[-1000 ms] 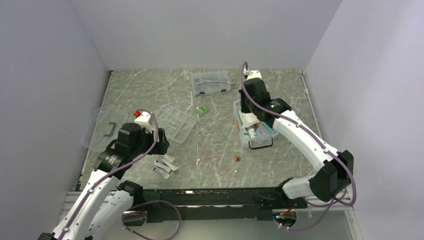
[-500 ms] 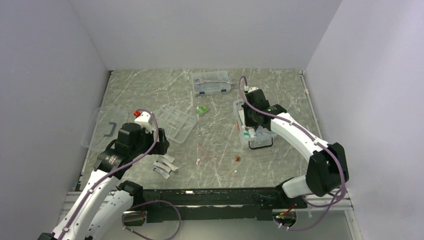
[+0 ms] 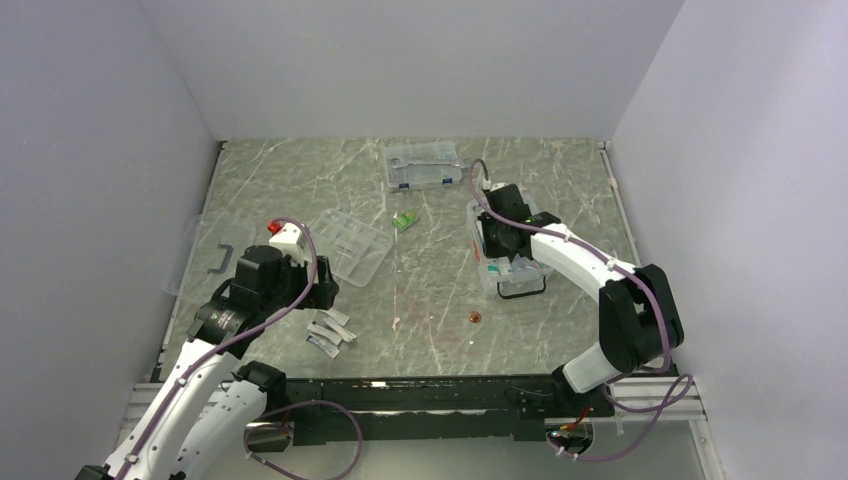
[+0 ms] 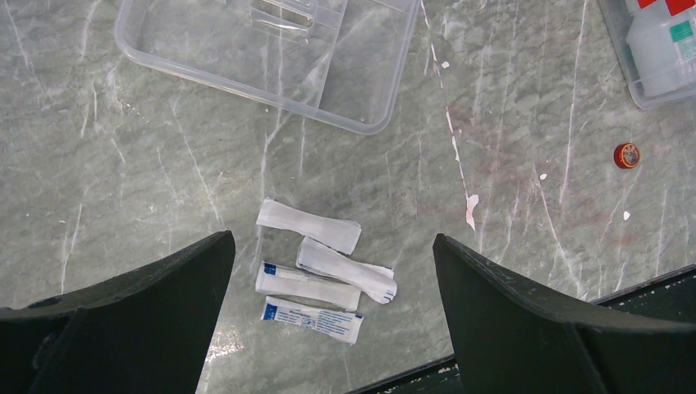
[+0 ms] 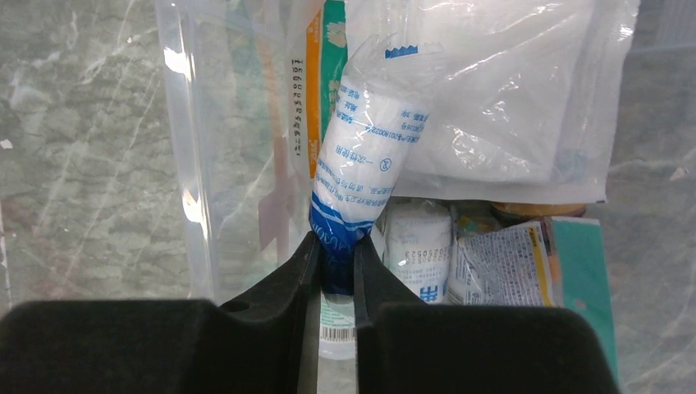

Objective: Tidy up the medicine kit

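- We see the right end effector point(image 5: 335, 250) pinched tight on the blue end of a white wrapped roll point(image 5: 365, 156), which lies over the contents of the medicine kit box point(image 5: 190, 123) at the surface's point(image 4: 123, 164) right side.
- The left end effector point(image 4: 330, 240) gapes wide and empty above four packets point(image 4: 308, 226).

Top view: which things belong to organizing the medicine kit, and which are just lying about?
Job: clear kit box, bandage roll in the right gripper, divided tray, black-handled lid, four packets, green packet.
Lying about: tool case with blue latches; small red cap, purpose unclear.
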Robot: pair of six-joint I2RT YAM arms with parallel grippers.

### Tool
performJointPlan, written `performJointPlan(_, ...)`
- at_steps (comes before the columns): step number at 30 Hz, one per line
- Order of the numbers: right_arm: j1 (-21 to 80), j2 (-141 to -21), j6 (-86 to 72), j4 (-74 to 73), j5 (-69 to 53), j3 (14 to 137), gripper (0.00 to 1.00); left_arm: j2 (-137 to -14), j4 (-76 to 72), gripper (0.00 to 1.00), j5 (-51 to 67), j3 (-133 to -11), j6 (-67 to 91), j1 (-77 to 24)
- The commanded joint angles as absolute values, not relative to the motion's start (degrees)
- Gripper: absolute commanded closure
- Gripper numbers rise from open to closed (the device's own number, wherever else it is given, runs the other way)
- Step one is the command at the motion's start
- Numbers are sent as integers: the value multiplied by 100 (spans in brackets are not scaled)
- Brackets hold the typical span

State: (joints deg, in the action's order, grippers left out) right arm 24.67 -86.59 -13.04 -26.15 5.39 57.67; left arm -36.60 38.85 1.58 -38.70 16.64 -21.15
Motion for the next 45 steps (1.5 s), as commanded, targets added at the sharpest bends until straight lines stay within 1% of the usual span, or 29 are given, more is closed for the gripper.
performJointPlan(1, 2441, -8818, -1320, -2322, 434, 5809, 82, -3642, 3834, 1, 66, -4113, 1661, -2118)
performJointPlan(8, 2443, -8845, -1379, -2389, 656, 5904, 65, -3699, 3832, 1, 102, -4122, 1648, -2117)
performJointPlan(12, 2445, -8764, -1387, -2515, 800, 6045, 57, -3717, 3823, 1, 122, -4122, 1648, -2120)
performJointPlan(19, 2439, -8491, -1437, -2781, 918, 6353, 50, -3759, 3815, 1, 145, -4131, 1635, -2118)
performJointPlan(22, 2442, -8274, -1418, -2920, 1119, 6551, 47, -3782, 3806, 1, 167, -4128, 1627, -2118)
performJointPlan(26, 2434, -8056, -1251, -3016, 1508, 6730, 41, -3781, 3832, 1, 143, -4148, 1637, -2118)
performJointPlan(30, 2413, -7982, -1296, -3185, 1900, 7095, 41, -3697, 3828, 1, 89, -4124, 1653, -2118)
performJointPlan(35, 2379, -7602, -1504, -2897, 1921, 7256, 41, -3672, 3832, 1, 78, -4131, 1654, -2118)
performJointPlan(38, 2338, -7500, -1571, -2891, 1647, 7445, 43, -3670, 3832, 2, 94, -4138, 1644, -2118)
performJointPlan(42, 2334, -7331, -1432, -2778, 854, 7593, 41, -3640, 3832, 1, 97, -4131, 1646, -2118)
performJointPlan(45, 2338, -7226, -1463, -2686, 463, 7622, 36, -3615, 3830, 1, 96, -4131, 1648, -2118)
